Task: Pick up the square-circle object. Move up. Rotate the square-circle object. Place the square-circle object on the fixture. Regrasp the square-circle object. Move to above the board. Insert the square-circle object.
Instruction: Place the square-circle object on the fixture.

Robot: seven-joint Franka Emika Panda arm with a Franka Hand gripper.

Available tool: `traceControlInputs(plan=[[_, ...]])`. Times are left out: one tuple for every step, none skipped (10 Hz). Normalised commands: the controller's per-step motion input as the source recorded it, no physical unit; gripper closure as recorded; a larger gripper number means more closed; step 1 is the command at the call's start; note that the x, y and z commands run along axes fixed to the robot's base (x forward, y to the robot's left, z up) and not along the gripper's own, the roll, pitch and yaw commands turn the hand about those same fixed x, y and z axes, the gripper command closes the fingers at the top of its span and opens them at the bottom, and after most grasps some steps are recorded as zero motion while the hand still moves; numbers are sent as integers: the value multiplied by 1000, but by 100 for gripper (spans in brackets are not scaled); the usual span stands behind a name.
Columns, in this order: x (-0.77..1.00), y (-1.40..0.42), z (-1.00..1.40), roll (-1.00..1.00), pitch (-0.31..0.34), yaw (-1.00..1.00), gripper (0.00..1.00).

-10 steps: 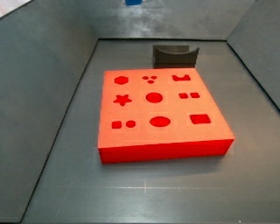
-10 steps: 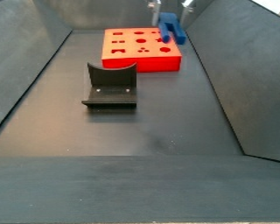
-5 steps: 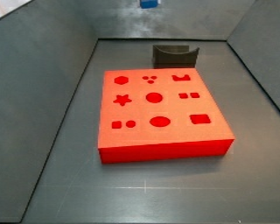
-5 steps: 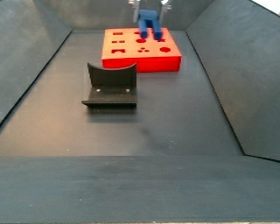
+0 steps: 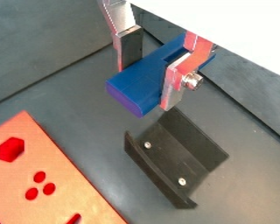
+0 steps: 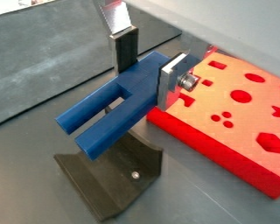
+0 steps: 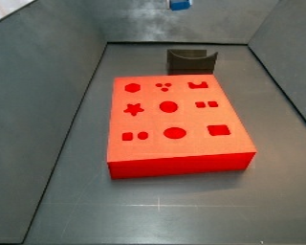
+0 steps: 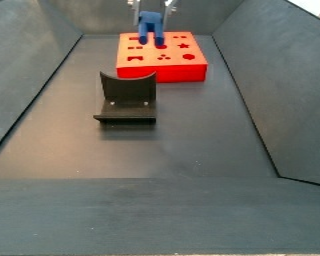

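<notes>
The square-circle object (image 6: 108, 114), a blue peg with two prongs, is clamped between the silver fingers of my gripper (image 6: 150, 70). In both wrist views the gripper (image 5: 152, 70) is shut on its blocky part (image 5: 143, 83). The dark fixture (image 5: 178, 162) lies on the floor below the peg, and it also shows under the prongs (image 6: 113, 175). In a side view the peg (image 8: 149, 25) hangs high with its prongs pointing level towards the camera, above the far part of the red board (image 8: 163, 68). The fixture (image 8: 127, 97) stands nearer the camera there. Only the peg's blue tip (image 7: 180, 4) shows at the upper edge.
The red board (image 7: 182, 158) with its shaped holes lies mid-floor, and the fixture (image 7: 190, 60) stands just behind it. Sloping dark grey walls (image 8: 250, 90) enclose the floor on all sides. A corner of the board (image 5: 20, 175) appears beside the fixture.
The gripper has carried the blue peg sideways at height, away from over the board's edge and towards the fixture. Its grip on the peg is unchanged.
</notes>
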Motion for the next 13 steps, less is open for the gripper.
traceControlInputs(plan=[[768,216,-25,-1000,160,-80,100],[731,216,-20,-1000,156,-81,100],[630,160,-26,-1000,162,-109,100],[570,100,-23,-1000,167,-115,100],[508,75,-20,-1000,167,-122,100],[416,62,-20,-1000,168,-137,100],[347,55,-21,-1000,170,-151,100],[280,51,-19,-1000,170,-168,100],[216,49,-19,-1000,167,-189,100],[134,49,-18,-834,136,-192,100],[81,50,-19,-659,99,-180,100],[59,47,-15,-478,57,-167,100],[63,31,-11,-257,22,-142,100]])
